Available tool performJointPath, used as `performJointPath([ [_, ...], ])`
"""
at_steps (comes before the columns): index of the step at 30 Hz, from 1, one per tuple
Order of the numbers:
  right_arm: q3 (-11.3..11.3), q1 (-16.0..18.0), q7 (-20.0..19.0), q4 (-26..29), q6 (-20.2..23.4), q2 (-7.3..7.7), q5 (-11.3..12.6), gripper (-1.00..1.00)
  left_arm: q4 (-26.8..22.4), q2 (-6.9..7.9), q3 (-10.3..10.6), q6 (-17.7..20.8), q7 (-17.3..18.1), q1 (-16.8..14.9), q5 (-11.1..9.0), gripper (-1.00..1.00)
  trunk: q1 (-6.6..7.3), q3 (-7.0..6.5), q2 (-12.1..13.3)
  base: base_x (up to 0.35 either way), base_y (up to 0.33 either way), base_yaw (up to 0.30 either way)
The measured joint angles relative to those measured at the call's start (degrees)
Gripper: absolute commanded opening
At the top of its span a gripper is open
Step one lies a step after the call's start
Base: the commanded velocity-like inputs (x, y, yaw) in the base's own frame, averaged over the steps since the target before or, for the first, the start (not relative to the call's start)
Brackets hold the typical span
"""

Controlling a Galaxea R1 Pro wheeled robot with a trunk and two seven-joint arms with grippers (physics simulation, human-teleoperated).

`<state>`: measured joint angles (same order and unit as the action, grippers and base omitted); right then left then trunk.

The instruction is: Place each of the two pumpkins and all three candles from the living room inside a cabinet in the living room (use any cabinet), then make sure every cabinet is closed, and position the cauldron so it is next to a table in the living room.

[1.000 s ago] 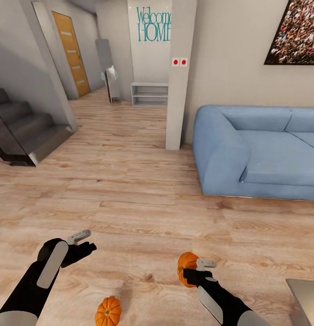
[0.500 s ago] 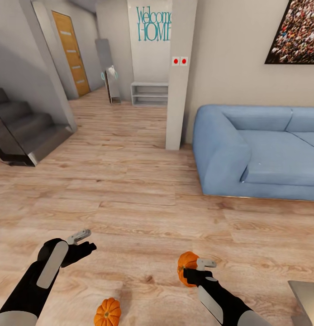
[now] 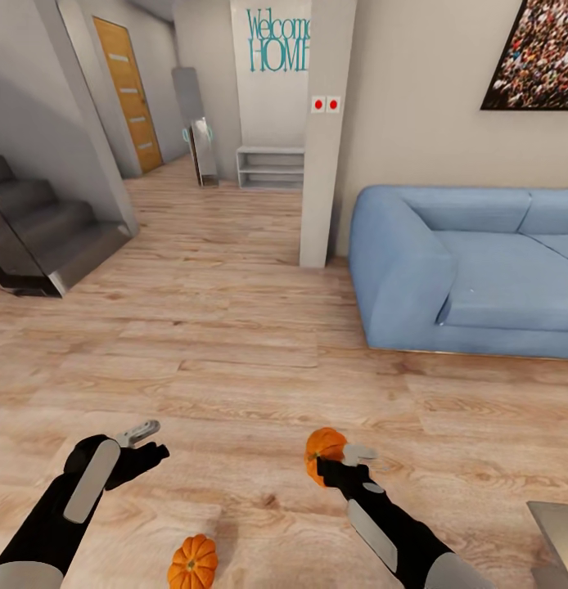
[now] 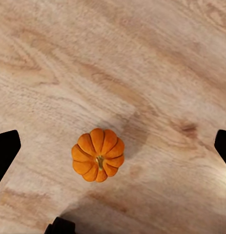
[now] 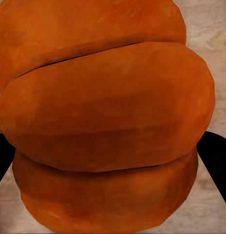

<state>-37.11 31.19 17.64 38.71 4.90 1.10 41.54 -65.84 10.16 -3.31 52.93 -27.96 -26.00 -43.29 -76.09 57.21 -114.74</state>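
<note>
Orange pumpkin in R gripper (image 3: 331, 458) (call it held pumpkin (image 3: 324, 446)), fingers clamped on its sides, lifted above wood floor (image 3: 235, 343). R wrist view: held pumpkin (image 5: 103, 117) right up against the cam, ribs running across, black fingers (image 5: 215, 156) touching both flanks, strip of floor (image 5: 210, 29) behind.

Second pumpkin (image 3: 192, 562) sits upright on floor near bottom edge of head view, between the two arms, closer to L arm. L wrist view looks straight down on second pumpkin (image 4: 98, 154), stem up, floor (image 4: 117, 58) all around, shadow beside it; not touched by anything.

L gripper (image 3: 145, 438) hovers above floor, fingers spread wide, nothing between them; in L wrist view black fingertips (image 4: 5, 151) sit far apart at opposite frame edges w/ pumpkin well between and below.

Bkgd: blue sofa (image 3: 464, 270) at robot's right against wall, pillar (image 3: 325, 131) w/ two red dots just beside sofa arm, dark staircase (image 3: 38, 237) at left, orange door (image 3: 130, 94) down hall, low white shelf (image 3: 270, 168) under "Welcome HOME" lettering (image 3: 278, 41), framed picture (image 3: 534, 53) above sofa. Grey flat corner (image 3: 558, 532) at lower right edge (can't tell what).
</note>
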Motion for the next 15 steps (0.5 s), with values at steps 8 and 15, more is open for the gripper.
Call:
performJointPath([
  [8, -3.2, -0.3, 0.3, 16.2, 3.3, 0.47, 1.1, -1.0, 4.8, 0.26, 0.1, -5.9, 1.9, -0.2, -0.1, 1.0, -1.76, 1.44, -3.2, 0.0, 0.0, 0.0],
  [15, -3.7, -2.5, 0.8, 35.0, 11.8, 1.01, 2.0, -1.0, 15.4, 4.58, 0.2, -12.0, 19.5, -0.2, 2.6, 1.0, -3.29, 2.7, -6.0, 0.0, 0.0, 0.0],
])
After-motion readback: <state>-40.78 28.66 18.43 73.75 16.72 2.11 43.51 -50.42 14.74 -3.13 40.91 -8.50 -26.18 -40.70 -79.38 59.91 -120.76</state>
